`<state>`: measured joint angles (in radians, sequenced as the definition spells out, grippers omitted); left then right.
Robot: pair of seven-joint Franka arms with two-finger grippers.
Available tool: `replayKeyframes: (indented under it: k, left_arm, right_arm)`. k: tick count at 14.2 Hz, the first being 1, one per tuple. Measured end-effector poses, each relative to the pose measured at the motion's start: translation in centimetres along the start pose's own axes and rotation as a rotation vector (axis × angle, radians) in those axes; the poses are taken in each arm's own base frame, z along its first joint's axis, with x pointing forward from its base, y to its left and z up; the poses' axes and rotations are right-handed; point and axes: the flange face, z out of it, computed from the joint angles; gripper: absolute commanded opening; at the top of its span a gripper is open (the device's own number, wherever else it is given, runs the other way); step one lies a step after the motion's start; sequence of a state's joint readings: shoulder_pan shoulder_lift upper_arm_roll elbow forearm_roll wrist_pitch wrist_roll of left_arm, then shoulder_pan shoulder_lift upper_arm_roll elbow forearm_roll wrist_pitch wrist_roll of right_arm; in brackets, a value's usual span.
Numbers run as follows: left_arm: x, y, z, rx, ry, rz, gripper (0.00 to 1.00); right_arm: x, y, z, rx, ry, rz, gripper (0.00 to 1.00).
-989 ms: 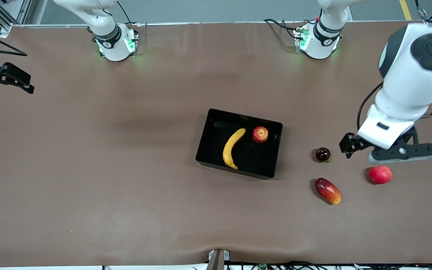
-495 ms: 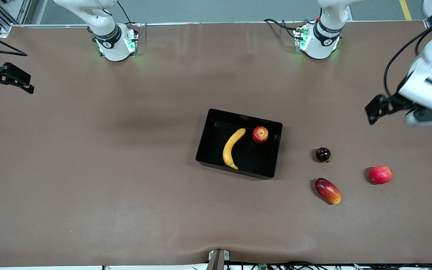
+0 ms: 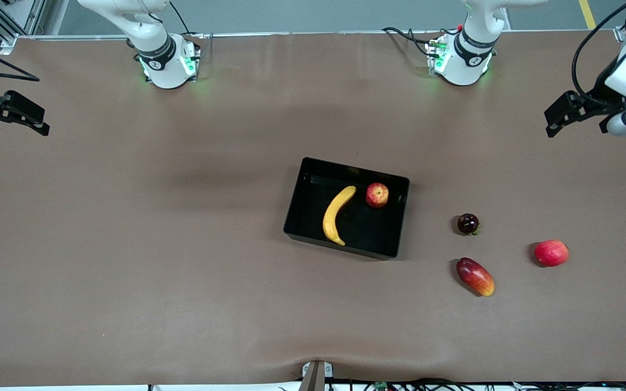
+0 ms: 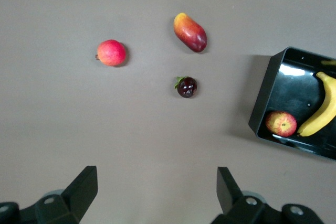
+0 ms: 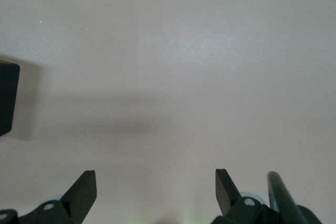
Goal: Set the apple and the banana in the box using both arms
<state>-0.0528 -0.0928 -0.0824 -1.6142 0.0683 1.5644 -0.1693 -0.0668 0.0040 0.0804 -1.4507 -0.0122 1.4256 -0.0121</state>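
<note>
The black box (image 3: 354, 166) sits mid-table. In it lie the yellow banana (image 3: 336, 214) and, beside it, the small red apple (image 3: 377, 194). The left wrist view shows the same box (image 4: 262, 103), banana (image 4: 321, 114) and apple (image 4: 281, 123). My left gripper (image 3: 563, 115) hangs open and holds nothing, up over the left arm's end of the table; its jaws (image 4: 157, 174) stand wide over bare mat. My right gripper (image 3: 38, 122) waits open over the right arm's end, and its wrist view (image 5: 156, 177) shows bare mat between the fingers.
Three loose fruits lie on the mat between the box and the left arm's end: a dark round fruit (image 3: 468, 224), a red-and-yellow mango (image 3: 475, 276) and an evenly red round fruit (image 3: 551, 253). The two arm bases stand along the table's back edge.
The left arm has pulled up and away from over the loose fruits, toward its own end of the table and its base. The right arm and all the fruit have stayed put.
</note>
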Motion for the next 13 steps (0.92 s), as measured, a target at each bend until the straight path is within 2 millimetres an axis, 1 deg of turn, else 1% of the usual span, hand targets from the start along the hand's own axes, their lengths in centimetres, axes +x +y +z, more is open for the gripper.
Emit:
replayKeyframes:
  k: [2, 8, 13]
  left_arm:
    - [-0.39, -0.15, 0.24, 0.001, -0.010, 0.017, 1.00]
    - [-0.70, -0.27, 0.78, 0.000, -0.045, 0.126, 1.00]
    - [-0.67, -0.41, 0.44, -0.026, -0.042, 0.125, 1.00]
  right_arm:
    - [0.00, 0.00, 0.00, 0.000, 0.000, 0.000, 1.00]
    - [0.00, 0.00, 0.00, 0.000, 0.000, 0.000, 1.00]
    - [0.00, 0.00, 0.00, 0.000, 0.000, 0.000, 1.00]
